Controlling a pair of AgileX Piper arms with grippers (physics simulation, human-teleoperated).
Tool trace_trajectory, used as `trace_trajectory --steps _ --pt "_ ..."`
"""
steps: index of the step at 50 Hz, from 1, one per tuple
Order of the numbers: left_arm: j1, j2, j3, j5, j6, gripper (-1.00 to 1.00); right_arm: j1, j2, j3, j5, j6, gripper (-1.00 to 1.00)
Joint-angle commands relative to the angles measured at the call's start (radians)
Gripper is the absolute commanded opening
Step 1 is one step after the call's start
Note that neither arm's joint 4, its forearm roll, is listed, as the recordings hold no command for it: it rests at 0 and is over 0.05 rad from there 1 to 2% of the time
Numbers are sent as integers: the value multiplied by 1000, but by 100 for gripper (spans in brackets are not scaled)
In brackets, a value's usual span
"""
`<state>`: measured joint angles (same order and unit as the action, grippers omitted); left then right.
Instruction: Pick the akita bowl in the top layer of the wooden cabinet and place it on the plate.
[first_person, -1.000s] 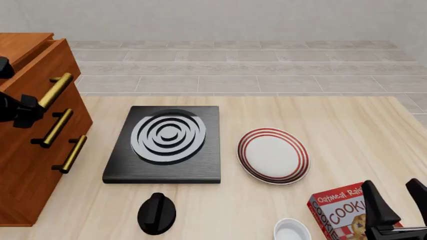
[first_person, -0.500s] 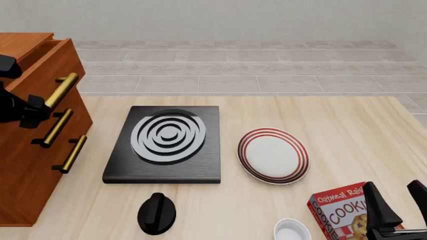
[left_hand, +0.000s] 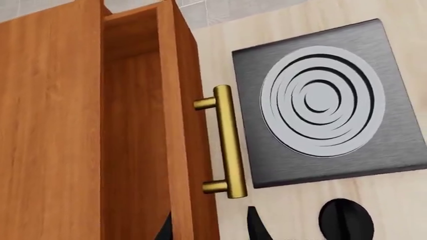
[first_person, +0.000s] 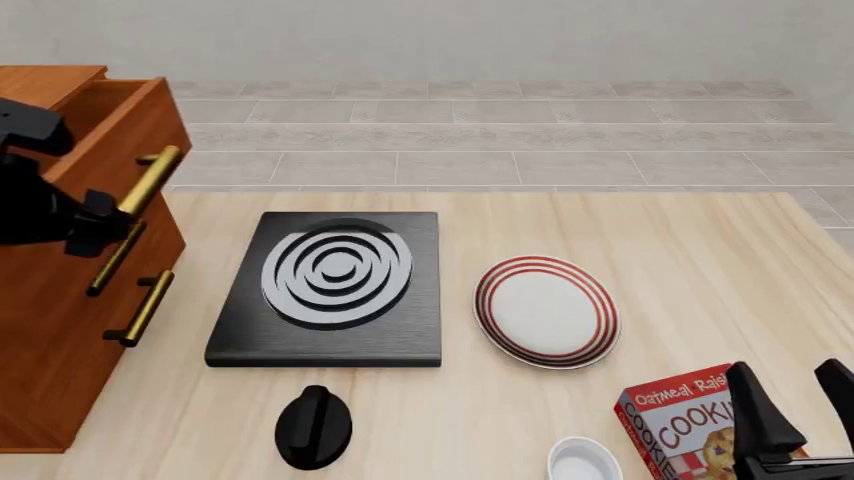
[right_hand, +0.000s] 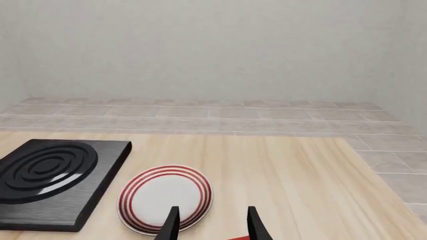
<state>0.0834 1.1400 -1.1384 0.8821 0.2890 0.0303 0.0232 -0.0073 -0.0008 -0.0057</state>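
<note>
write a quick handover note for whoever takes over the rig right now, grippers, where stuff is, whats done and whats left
Left gripper: at the brass handle of the top layer; whether the jaws are clamped on it cannot be told.
Right gripper: jaws open, empty, low over the near right of the table, by the cookie box.
Top layer is pulled partly out of the wooden cabinet. The akita bowl is not visible in any view.
The plate sits bare, right of the black stove.
Left: finish opening the drawer, find the bowl, lift it out, set it on the plate.

Stove (first_person: 331, 290) flanks plate (first_person: 547, 311); cookie box (first_person: 687, 420) near right fingers (first_person: 758, 405).
</note>
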Motion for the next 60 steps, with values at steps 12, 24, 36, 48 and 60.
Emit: trace_trajectory --steps 12,24,36,48,60 --pt "-129 18 -57 23 -43 100 7 12 1 -6 -1 100" --pt "-186 31 -63 23 -68 100 15 26 2 -18 -4 100" --pt "-234 37 -80 31 -99 100 15 26 2 -20 -1 100" --pt "-295 48 -92 29 -136 100 15 36 2 -33 0 100" --pt "-332 54 -94 24 -163 100 15 35 2 -32 1 100"
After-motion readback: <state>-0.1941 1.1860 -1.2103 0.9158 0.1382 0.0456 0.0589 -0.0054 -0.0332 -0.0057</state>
